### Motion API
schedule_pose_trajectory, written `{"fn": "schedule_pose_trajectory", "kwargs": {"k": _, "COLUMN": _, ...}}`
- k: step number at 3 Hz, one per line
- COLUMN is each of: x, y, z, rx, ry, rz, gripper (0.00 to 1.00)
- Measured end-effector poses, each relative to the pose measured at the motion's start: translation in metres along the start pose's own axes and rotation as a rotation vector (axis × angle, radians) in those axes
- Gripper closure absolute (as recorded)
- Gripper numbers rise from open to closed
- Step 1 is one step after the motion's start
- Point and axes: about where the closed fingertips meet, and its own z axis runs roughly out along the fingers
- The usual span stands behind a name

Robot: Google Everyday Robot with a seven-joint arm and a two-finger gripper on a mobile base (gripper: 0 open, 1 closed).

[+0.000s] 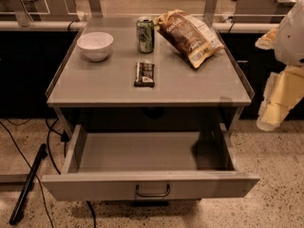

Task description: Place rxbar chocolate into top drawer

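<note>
The rxbar chocolate (pixel 144 74) is a small flat dark bar with pale bands. It lies flat near the middle front of the grey cabinet top (pixel 95 87). The top drawer (pixel 147 152) is pulled fully out below, and its inside holds nothing. Its flat front panel has a small dark bail handle (pixel 152 192) at the centre. My arm hangs at the far right, off the cabinet's right side. The gripper (pixel 271 117) points down from well above drawer height, well right of the bar, and holds nothing that I can see.
On the top stand a white bowl (pixel 95 45) at the back left, a green can (pixel 145 34) at the back centre and a large crinkled brown-and-yellow chip bag (pixel 189 36) at the back right. A black pole (pixel 27 184) and cables lie on the floor to the left.
</note>
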Motion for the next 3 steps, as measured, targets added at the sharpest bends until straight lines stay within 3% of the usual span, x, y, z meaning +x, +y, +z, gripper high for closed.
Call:
{"fn": "schedule_pose_trajectory", "kwargs": {"k": 1, "x": 0.000, "y": 0.000, "z": 0.000, "rx": 0.000, "ry": 0.000, "rz": 0.000, "gripper": 0.00}}
{"fn": "schedule_pose_trajectory", "kwargs": {"k": 3, "x": -0.011, "y": -0.027, "z": 0.013, "rx": 0.019, "ry": -0.106, "rz": 0.101, "gripper": 0.00}}
